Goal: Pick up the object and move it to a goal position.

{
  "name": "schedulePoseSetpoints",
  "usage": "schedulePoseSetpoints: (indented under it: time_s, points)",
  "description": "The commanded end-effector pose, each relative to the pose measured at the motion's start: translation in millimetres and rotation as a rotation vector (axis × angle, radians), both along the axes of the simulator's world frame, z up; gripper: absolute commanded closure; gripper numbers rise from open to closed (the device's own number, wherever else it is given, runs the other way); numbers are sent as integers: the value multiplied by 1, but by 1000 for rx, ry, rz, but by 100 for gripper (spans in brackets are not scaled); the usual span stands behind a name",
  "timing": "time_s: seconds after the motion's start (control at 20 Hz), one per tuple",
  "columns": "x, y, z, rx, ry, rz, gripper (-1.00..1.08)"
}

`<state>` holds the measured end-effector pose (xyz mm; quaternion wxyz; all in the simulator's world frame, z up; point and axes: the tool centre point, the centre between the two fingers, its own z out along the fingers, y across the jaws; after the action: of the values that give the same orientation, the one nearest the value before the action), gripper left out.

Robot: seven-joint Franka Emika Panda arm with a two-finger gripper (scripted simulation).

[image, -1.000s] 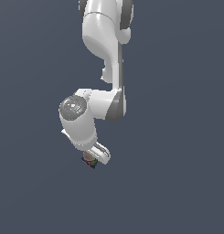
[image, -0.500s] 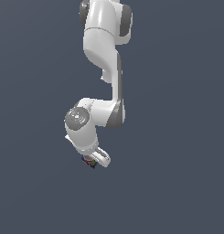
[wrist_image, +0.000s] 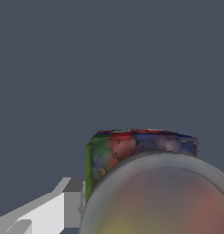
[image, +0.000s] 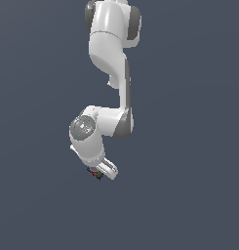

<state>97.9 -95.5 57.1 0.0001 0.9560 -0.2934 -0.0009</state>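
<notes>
The object (image: 96, 173) is a small block of red, blue and green patches, held under the white arm's hand in the exterior view. In the wrist view the object (wrist_image: 131, 148) fills the lower middle: rounded, uneven coloured patches on its side, with a greyish round bowl-like cap (wrist_image: 159, 196) close to the camera. My gripper (image: 97, 174) is shut on the object but has not lifted it yet. One white finger (wrist_image: 63, 201) shows beside the block in the wrist view; the other finger is hidden behind the cap.
The white arm (image: 111, 58) hangs down from the top of the exterior view, its elbow joint (image: 87, 129) just above the hand. All around is a plain dark grey-blue background with no other objects or edges in view.
The arm has shifted a touch toward the exterior view's right and slightly down. The gripper has closed on the object.
</notes>
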Motion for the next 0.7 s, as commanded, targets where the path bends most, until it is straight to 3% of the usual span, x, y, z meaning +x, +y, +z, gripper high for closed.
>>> schedulePoseSetpoints:
  time_s: [0.0,0.65]
  points:
    - [1,0,1,0,-2,0,108]
    - [-3,4,16,0,0,0,108]
